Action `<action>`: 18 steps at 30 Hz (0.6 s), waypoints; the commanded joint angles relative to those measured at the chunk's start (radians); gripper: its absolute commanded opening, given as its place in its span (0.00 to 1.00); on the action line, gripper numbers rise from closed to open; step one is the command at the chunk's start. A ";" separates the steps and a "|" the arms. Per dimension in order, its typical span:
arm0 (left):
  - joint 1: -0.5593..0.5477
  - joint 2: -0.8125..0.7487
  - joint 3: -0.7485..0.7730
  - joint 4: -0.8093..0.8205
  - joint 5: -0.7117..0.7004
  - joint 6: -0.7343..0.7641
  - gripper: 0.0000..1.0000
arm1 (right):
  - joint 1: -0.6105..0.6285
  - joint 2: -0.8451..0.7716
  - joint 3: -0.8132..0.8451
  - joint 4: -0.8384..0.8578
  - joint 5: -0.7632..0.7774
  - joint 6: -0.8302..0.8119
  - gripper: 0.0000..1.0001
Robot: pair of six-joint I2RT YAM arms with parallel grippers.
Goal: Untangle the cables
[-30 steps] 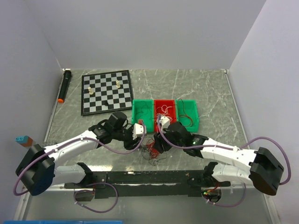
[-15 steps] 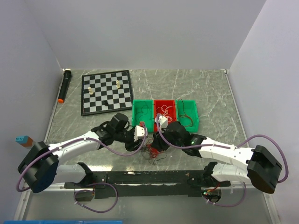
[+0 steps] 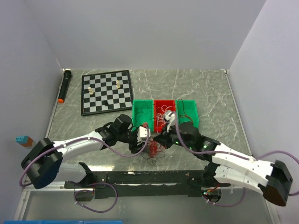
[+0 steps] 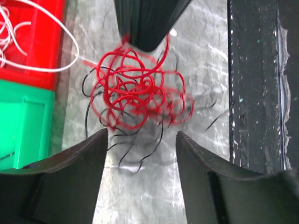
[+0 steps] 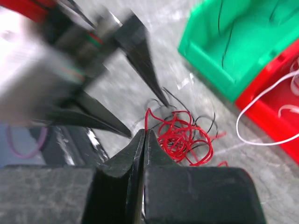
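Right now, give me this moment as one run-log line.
cables: tangled | left gripper: open, facing cables | right gripper: shut on cables

Left pincer (image 4: 141, 135) agape, right pincer (image 5: 145, 133) clamped tight.

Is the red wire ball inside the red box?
No, the red wire ball is out on the grey table, beside the red box.

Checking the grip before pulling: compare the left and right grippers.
The left gripper is open, jaws apart beside the cables; the right gripper is shut, tips meeting where a red strand ends. The left grips nothing; the right seems to pinch that strand. Both point at the red tangle.
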 commanded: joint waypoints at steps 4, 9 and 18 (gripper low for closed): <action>-0.042 0.037 -0.006 0.125 0.007 -0.051 0.71 | 0.007 -0.125 0.008 -0.059 0.012 0.053 0.00; -0.086 0.055 -0.018 0.137 -0.013 -0.017 0.69 | 0.007 -0.158 0.007 -0.062 0.014 0.063 0.00; -0.116 0.061 -0.028 0.129 -0.019 0.058 0.63 | 0.006 -0.224 0.102 -0.125 0.026 0.032 0.00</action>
